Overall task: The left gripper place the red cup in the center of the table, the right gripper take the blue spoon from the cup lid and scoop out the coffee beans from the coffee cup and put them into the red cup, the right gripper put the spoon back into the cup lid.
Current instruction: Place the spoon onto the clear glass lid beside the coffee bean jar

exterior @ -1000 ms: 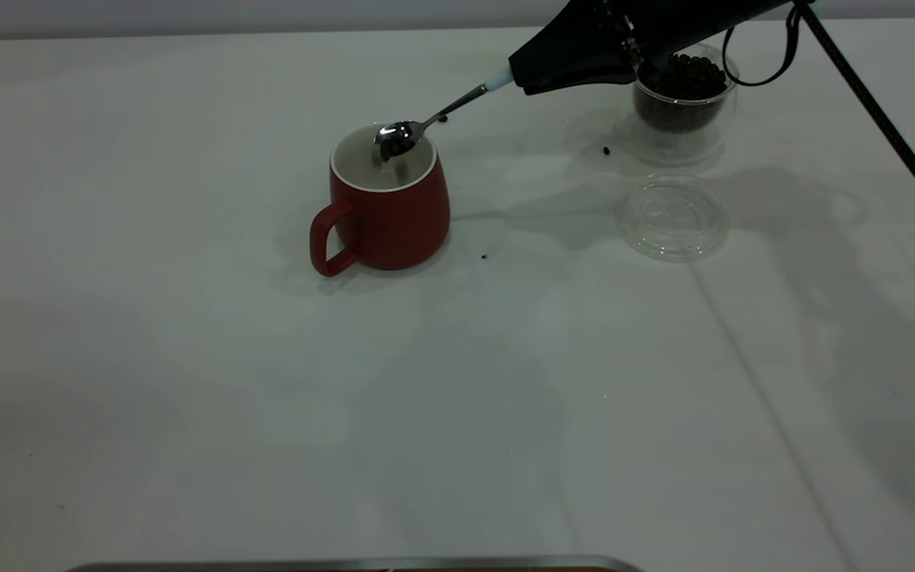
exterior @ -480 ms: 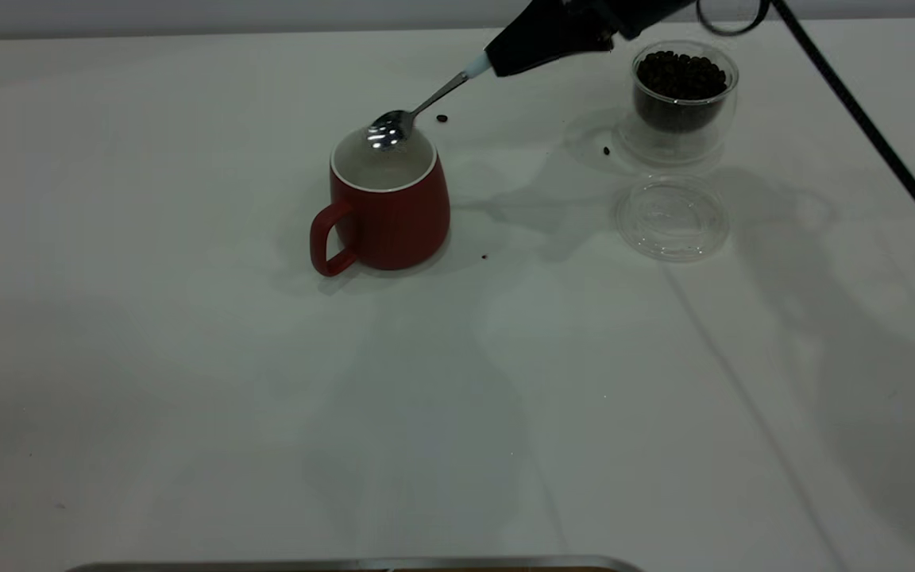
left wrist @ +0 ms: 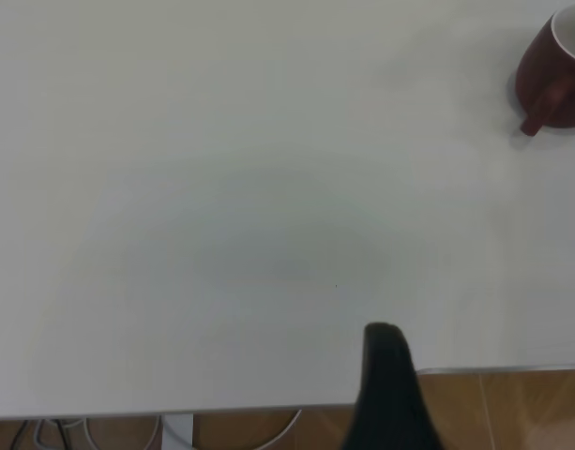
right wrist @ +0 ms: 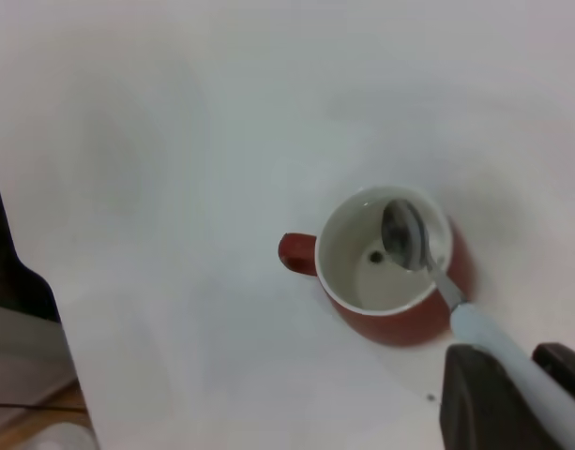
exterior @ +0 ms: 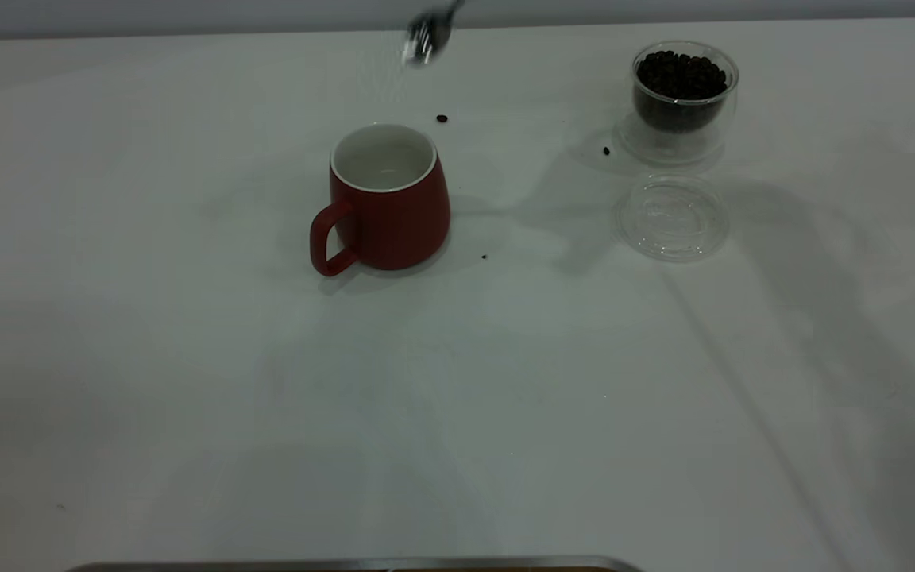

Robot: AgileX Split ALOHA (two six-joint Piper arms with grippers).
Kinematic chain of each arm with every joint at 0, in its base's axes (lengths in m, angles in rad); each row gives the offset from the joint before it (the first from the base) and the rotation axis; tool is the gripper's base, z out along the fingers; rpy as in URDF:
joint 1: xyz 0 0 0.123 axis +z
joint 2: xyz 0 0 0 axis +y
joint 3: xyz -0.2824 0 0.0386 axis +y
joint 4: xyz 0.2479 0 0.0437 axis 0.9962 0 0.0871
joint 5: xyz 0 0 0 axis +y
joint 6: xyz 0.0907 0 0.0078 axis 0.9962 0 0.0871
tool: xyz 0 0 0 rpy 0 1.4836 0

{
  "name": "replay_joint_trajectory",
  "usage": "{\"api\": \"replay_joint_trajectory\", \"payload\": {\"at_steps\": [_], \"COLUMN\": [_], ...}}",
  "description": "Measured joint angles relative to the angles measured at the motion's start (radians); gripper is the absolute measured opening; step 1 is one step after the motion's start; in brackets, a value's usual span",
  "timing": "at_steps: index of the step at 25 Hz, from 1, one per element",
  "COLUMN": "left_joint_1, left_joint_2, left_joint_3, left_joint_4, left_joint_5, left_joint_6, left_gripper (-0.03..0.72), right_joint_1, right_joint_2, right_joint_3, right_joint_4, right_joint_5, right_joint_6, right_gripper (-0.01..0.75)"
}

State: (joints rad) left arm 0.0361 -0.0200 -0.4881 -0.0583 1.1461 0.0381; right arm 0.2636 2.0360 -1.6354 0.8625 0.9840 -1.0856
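Note:
The red cup (exterior: pixel 382 199) stands upright near the middle of the table (exterior: pixel 187 413), handle toward the front left. High above and behind its rim hangs the blue spoon (exterior: pixel 426 36); the arm holding it is out of the exterior view. In the right wrist view my right gripper (right wrist: pixel 526 380) is shut on the spoon's pale blue handle (right wrist: pixel 493 342), with the steel bowl (right wrist: pixel 404 234) over the red cup (right wrist: pixel 385 267). One dark bean (right wrist: pixel 376 255) lies inside. The coffee cup (exterior: pixel 684 95), full of coffee beans (exterior: pixel 680 75), stands at the back right, the empty cup lid (exterior: pixel 672 218) in front of it.
Stray beans lie on the table: one behind the red cup (exterior: pixel 442 118), one by the coffee cup (exterior: pixel 606 150), one beside the red cup's base (exterior: pixel 483 257). My left gripper (left wrist: pixel 388 375) is parked over the table's edge (left wrist: pixel 493 368), far from the red cup (left wrist: pixel 554 80).
The right arm has risen out of the exterior view, lifting the spoon from the red cup's rim to high above it. The cups and lid have not moved.

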Motion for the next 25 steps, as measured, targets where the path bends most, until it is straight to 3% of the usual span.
{"api": "replay_joint_trajectory", "payload": {"at_steps": [6,9,11,16,20,25], "left_joint_1": [0.0,0.0,0.0,0.0,0.0,0.0], "left_joint_2": [0.0,0.0,0.0,0.0,0.0,0.0], "left_joint_3": [0.0,0.0,0.0,0.0,0.0,0.0], "left_joint_4": [0.0,0.0,0.0,0.0,0.0,0.0], "left_joint_5": [0.0,0.0,0.0,0.0,0.0,-0.001], "left_joint_6": [0.0,0.0,0.0,0.0,0.0,0.0], "left_gripper": [0.587,0.587,0.587,0.587,0.587,0.587], "right_joint_1": [-0.056,-0.067,-0.08,-0.136,-0.205,-0.291], "right_joint_2": [-0.236,-0.308,-0.331,-0.303,-0.219,-0.136], "right_joint_3": [0.013,0.106,0.223,0.574,0.724,0.739], "right_joint_4": [-0.151,-0.246,-0.281,-0.242,-0.105,0.298], "right_joint_5": [0.11,0.106,0.036,-0.353,-0.48,-0.468], "right_joint_6": [0.253,0.327,0.393,0.509,0.418,0.075], "right_gripper": [0.103,0.103,0.103,0.103,0.103,0.103]}}
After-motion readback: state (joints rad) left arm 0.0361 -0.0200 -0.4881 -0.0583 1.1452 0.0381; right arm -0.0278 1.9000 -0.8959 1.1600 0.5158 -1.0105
